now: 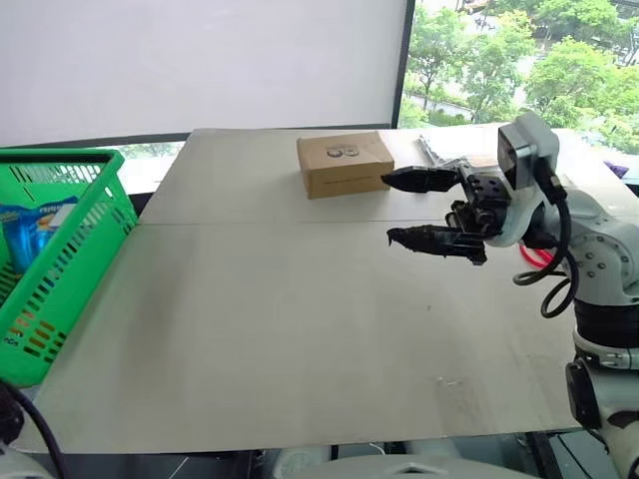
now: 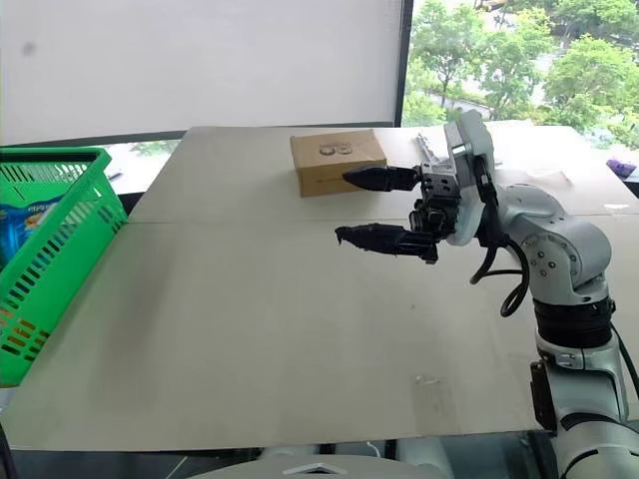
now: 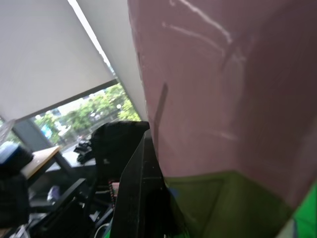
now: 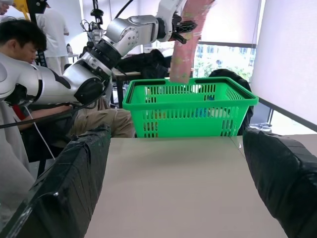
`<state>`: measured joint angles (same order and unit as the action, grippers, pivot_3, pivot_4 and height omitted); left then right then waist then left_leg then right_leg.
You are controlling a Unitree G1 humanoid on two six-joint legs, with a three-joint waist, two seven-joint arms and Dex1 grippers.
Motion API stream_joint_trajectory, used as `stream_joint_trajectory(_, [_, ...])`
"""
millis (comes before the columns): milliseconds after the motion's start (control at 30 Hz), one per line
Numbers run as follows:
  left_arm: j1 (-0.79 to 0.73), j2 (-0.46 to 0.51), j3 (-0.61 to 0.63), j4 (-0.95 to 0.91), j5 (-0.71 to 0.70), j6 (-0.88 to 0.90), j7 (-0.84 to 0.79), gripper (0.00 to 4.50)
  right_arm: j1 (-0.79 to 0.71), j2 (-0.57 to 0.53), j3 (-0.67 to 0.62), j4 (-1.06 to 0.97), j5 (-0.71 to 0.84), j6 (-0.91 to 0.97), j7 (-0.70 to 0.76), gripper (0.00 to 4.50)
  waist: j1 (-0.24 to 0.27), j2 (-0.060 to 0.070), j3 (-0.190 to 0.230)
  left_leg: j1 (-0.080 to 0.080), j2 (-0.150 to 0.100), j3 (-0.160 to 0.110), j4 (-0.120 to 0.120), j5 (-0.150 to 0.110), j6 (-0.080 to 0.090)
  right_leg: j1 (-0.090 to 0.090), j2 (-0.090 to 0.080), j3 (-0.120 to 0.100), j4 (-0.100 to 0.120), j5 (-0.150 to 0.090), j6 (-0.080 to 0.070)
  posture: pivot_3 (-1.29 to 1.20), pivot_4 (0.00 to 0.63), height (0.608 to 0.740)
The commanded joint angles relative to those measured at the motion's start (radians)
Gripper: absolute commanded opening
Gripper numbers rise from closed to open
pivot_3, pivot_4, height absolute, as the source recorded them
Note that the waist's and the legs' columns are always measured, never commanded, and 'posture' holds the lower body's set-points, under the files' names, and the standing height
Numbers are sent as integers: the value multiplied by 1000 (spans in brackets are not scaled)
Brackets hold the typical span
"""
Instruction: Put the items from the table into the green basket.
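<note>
in the green basket (image 1: 60, 239), the orange drink bottle (image 1: 25, 235) lies.

The room is lit by bright daylight from the window (image 1: 519, 70). The white blind (image 2: 200, 60) is washed out by glare. The table (image 1: 300, 329) is evenly lit, with only faint, soft shadows. Blur is seen on the pink pack (image 3: 233, 99), held very close to the left wrist camera.

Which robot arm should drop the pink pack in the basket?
The left. Its left gripper is shut on the pink pack, which hangs just above the green basket. The right gripper is open, holds nothing and sits across the table.
</note>
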<state>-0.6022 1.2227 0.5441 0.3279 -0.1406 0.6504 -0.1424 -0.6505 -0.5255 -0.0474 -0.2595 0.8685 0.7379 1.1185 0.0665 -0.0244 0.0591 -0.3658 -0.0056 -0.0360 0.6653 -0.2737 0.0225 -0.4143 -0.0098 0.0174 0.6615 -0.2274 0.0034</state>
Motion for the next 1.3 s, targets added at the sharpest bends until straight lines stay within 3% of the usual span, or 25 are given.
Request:
stream_joint_trajectory(33, [16, 9, 93, 22, 46, -79, 67, 591, -6, 0, -13, -27, 16, -16, -9, 4500, 1, -1, -1, 0, 0, -1, 0, 0, 0, 0, -1, 0, 0, 0, 0, 157, 0, 724])
stream_joint_trajectory(300, [24, -36, 122, 19, 27, -116, 74, 4441, -15, 2, -2, -18, 8, -23, -7, 4500, 10, -6, -4, -1, -1, -3, 0, 0, 0, 0, -4, -2, 0, 0, 0, 157, 0, 724])
stream_joint_trajectory(633, [-64, -99, 88, -3, -16, -228, 53, 4477, -12, -2, 0, -15, 3, -30, -7, 4500, 12, -6, -4, -4, -2, -3, 0, 0, 0, -3, -5, -2, 0, 0, -1, 161, 0, 724])
stream_joint_trajectory(767, [-147, -220, 35, -142, -173, -288, -119, 4477, 4, -10, -3, -10, -11, -37, -14, 4500, 33, -8, -6, -6, -2, -3, 1, 0, -1, -3, -7, -3, 0, 1, -1, 159, 0, 724])
stream_joint_trajectory(900, [-127, -337, 20, -361, -392, -210, -268, 4477, 39, -23, -4, 25, -60, -70, -26, 4500, 34, -13, -11, -15, -3, -3, 3, 0, 0, -11, -8, -3, 0, 1, -1, 156, 0, 724])
stream_joint_trajectory(1100, [101, -416, -23, -618, -576, -35, -364, 4477, 156, -43, -9, 50, -179, -173, -64, 4500, 13, -10, -13, -18, -3, 2, 2, 0, 0, -17, -7, -1, 2, 2, 0, 147, 0, 724])
stream_joint_trajectory(1300, [480, -539, -213, -766, -442, -36, -307, 4477, 366, -33, -43, 141, -337, -374, -136, 4500, 10, -4, -17, -15, -3, 2, 2, 0, 0, -13, -7, 0, 3, 2, 0, 137, 0, 724])
